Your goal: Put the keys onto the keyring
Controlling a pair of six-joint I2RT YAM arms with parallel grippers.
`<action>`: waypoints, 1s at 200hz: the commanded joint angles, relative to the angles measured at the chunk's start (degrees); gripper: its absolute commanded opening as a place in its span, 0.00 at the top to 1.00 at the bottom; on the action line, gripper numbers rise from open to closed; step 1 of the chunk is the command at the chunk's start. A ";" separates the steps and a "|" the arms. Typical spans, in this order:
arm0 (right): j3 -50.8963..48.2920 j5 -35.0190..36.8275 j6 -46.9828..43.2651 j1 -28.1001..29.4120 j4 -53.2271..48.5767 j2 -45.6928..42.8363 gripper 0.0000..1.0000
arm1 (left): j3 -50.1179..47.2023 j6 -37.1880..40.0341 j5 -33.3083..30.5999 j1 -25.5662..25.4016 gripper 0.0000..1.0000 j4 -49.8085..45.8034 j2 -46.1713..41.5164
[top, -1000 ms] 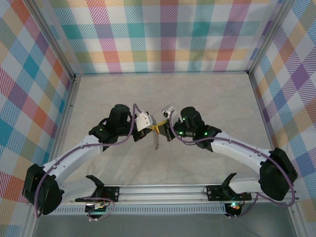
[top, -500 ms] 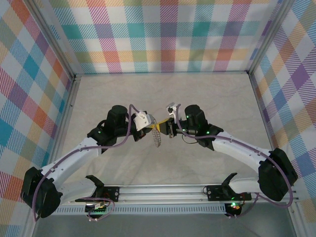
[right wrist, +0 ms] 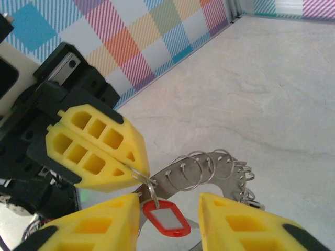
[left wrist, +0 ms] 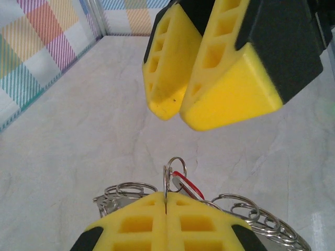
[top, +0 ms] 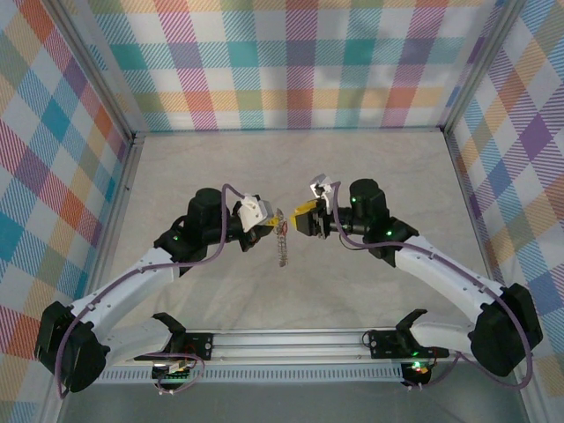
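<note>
Right wrist view: your left claw (right wrist: 137, 170) clamps shut on a wire loop (right wrist: 148, 183) of the toothed silvery-grey metal keyring (right wrist: 209, 170), held above the counter (right wrist: 293, 78); your right claw (right wrist: 170, 205) stands open near the red-tagged key (right wrist: 166, 219).

The left arm (top: 132, 282) and the right arm (top: 441, 275) are extended forward from their bases and bent inward at the elbows, so that the two wrists are set face to face; the left gripper (top: 270, 220) is clamped, its yellow pads pressed flat together on a small loop of the keyring (right wrist: 209, 166); the right gripper (right wrist: 170, 209) is held just beside it, its fingers parted with a clear gap between them.
</note>
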 commanded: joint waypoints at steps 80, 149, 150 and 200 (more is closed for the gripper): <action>11.60 -5.66 -21.31 0.01 -16.08 0.46 0.56 | 0.46 -0.56 9.44 -0.61 1.00 5.22 -2.12; 9.41 -4.42 -20.67 0.00 -16.60 1.05 0.58 | 1.60 -1.62 10.18 -0.60 1.00 6.12 -1.06; 9.35 -4.36 -20.64 0.01 -16.61 1.05 0.58 | 1.65 -1.63 10.18 -0.61 1.00 6.13 -1.10; 8.94 -5.14 -19.82 0.05 -16.32 2.37 0.72 | 2.60 -2.78 11.71 -0.58 1.00 7.46 -0.98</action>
